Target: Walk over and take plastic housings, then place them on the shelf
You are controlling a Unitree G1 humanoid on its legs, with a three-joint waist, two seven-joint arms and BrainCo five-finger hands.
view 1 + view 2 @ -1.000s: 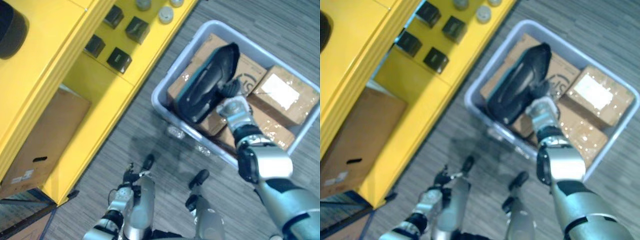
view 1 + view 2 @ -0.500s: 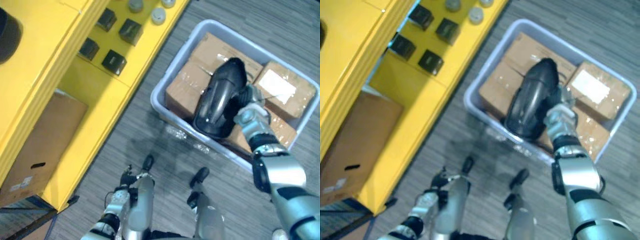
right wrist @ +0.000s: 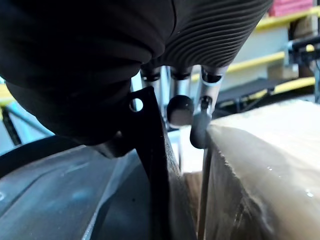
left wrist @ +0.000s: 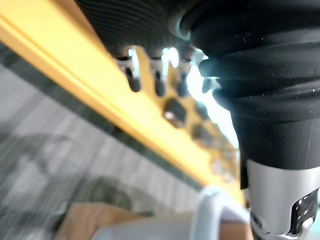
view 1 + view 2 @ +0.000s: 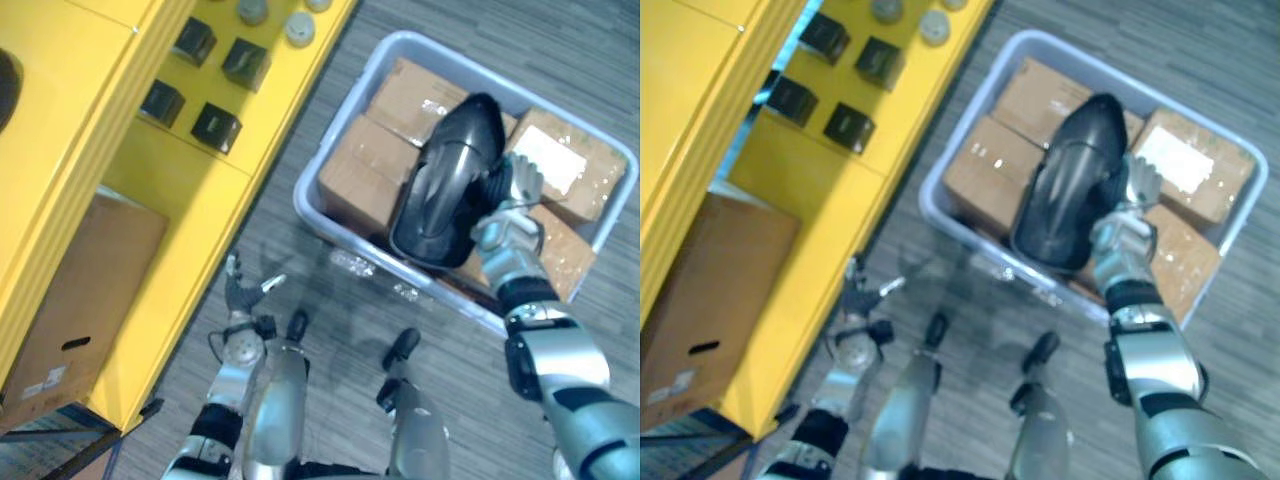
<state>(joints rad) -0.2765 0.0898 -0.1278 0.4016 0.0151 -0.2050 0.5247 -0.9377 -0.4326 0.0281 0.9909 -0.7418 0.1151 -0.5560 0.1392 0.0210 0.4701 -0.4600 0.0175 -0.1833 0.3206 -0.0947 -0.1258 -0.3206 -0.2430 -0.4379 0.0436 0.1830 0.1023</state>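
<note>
The right hand (image 5: 505,222) sits right of centre in the head views, over the grey bin (image 5: 308,200) in the upper right. It holds the black housing (image 5: 445,180) by one edge. The housing lies over the boxes, its rounded top toward the upper edge of the frame and its lower end at the bin's near wall. In the right wrist view the thin black edge of the housing (image 3: 150,165) runs between the thumb side and the row of fingers (image 3: 201,127). Their dark tips curl down between that edge and a cardboard box (image 3: 265,170), so the hand is pinching the housing. The bin is packed with cardboard boxes (image 5: 360,180), one with a white label (image 5: 555,165) at the far right. The left hand (image 5: 241,300) is in the lower left, just beside the front edge of the yellow shelf (image 5: 180,190), its fingers spread and holding nothing. Its wrist view shows them straight (image 4: 159,80) and pointing toward the shelf. Small black boxes (image 5: 215,127) and grey round pieces (image 5: 298,30) lie on the shelf at the upper left. A large cardboard box (image 5: 70,290) sits on the shelf at the lower left. The floor (image 5: 480,40) is grey and striped.
</note>
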